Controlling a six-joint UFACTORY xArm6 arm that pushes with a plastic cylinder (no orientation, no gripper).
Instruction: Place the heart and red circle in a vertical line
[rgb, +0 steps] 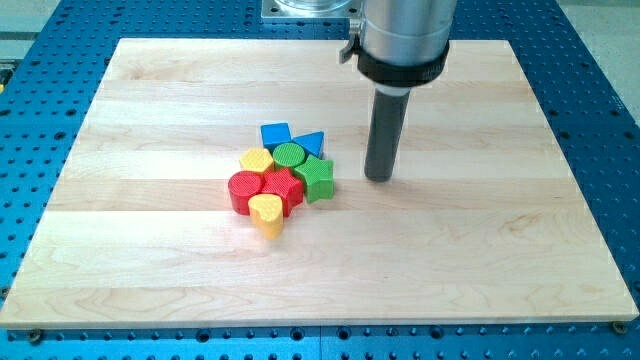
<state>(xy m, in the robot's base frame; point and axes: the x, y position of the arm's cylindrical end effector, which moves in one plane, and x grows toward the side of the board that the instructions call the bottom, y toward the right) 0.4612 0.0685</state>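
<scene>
a wooden board (150, 250) lies on a blue table (50, 40), and the rod comes down from the view's top with my tip (378, 178) on the board, just right of the green star (317, 178) and apart from it; it has no jaws. the blocks sit in one tight cluster: red circle (243, 189) at its left, red star (281, 189) beside it, yellow heart (266, 213) at the bottom touching both, with yellow hexagon (256, 160), green circle (290, 154), blue square (276, 134) and blue triangle (311, 142) above

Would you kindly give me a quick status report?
My tip right of cluster, touching nothing. Yellow heart block against red circle block, not vertical. Red star block packed alongside.
</scene>
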